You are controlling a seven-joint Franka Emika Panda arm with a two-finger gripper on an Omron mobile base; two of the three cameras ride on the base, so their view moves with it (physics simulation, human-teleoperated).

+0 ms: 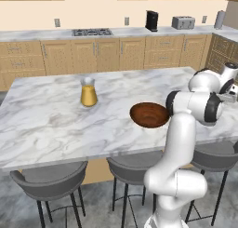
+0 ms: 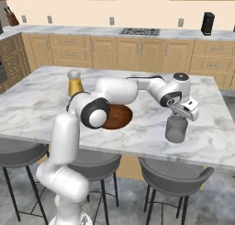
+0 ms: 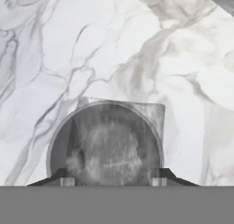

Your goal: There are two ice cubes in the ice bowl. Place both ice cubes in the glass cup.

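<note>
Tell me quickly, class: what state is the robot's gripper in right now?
Gripper: open, directly above the glass cup; whether an ice cube sits between the fingers cannot be told.

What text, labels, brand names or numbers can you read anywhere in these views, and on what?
None: no legible word, number or sign in any view.
glass cup: plain, unmarked.
ice bowl: plain wood grain, no mark.
vessel of orange liquid: no label.
black appliance and toaster on the back counter: too small to show any brand.
</note>
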